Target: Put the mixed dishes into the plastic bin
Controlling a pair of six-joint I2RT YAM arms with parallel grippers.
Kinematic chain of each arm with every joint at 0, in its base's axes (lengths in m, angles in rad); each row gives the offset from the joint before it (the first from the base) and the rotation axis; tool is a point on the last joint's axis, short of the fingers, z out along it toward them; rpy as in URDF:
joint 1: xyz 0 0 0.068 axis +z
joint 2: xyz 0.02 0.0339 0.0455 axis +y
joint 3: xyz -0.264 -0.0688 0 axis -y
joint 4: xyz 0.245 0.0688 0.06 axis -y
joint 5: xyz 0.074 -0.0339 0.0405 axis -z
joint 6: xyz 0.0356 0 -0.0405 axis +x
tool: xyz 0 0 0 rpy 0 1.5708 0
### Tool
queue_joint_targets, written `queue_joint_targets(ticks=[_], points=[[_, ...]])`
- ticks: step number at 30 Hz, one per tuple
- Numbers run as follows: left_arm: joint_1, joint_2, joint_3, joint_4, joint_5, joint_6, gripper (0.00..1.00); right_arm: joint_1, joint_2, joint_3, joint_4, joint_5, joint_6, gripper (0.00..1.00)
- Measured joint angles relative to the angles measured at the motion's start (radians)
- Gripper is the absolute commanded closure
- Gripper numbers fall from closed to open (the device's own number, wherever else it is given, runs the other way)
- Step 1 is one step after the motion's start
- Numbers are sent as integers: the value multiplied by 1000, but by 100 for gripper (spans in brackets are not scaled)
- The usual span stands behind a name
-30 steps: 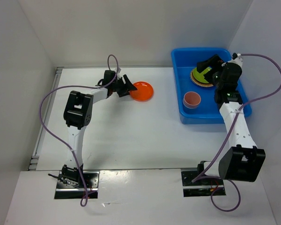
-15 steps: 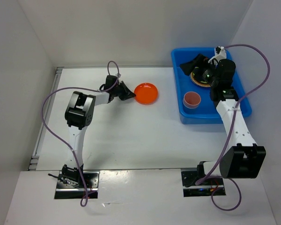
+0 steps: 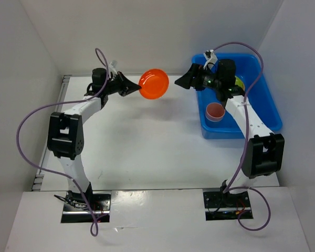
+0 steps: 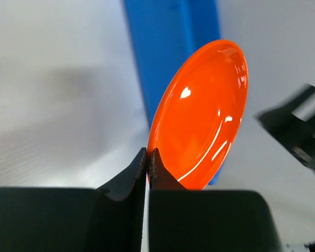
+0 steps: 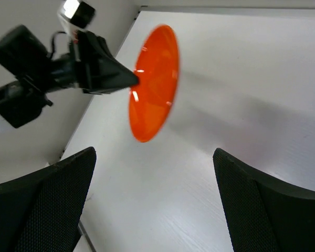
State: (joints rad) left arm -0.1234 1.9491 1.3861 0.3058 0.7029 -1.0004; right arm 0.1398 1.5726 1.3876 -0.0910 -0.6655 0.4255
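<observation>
My left gripper [image 3: 134, 88] is shut on the rim of the orange plate [image 3: 154, 83] and holds it tilted on edge above the table. In the left wrist view the fingertips [image 4: 148, 153] pinch the lower rim of the orange plate [image 4: 205, 115], with the blue plastic bin [image 4: 168, 47] behind it. My right gripper [image 3: 186, 82] is open and empty, reaching left past the bin's left wall toward the plate. Its wrist view shows the orange plate [image 5: 153, 84] ahead of the open right gripper [image 5: 154, 151]. A pink cup [image 3: 216, 111] stands in the bin [image 3: 260, 113].
A sliver of a lime green plate [image 3: 240, 81] shows in the bin behind the right arm. White walls close in the table on the left, back and right. The bin stands at the table's back right.
The left gripper shut on the orange plate, lifted it off the table and tipped it on edge. The right arm swung left out of the bin toward the plate.
</observation>
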Motion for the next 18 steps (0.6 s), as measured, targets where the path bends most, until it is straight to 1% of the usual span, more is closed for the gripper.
queue_joint_targets(ticks=[4,9,13,16,17,18], points=[[-5,-101,4,3,44,8,100,18,56,22,-6,-45,-4,3],[-22,-115,9,-31,66,29,100,52,117,43,-18,-58,-4,3],[-30,-115,8,-58,77,36,100,78,127,61,-22,-68,0,3],[-30,-115,6,-65,80,37,100,88,127,78,-20,-71,3,12],[-31,-115,5,-68,80,37,100,92,127,80,-18,-71,3,19],[-32,-115,5,-68,80,37,100,94,127,82,-18,-68,1,21]])
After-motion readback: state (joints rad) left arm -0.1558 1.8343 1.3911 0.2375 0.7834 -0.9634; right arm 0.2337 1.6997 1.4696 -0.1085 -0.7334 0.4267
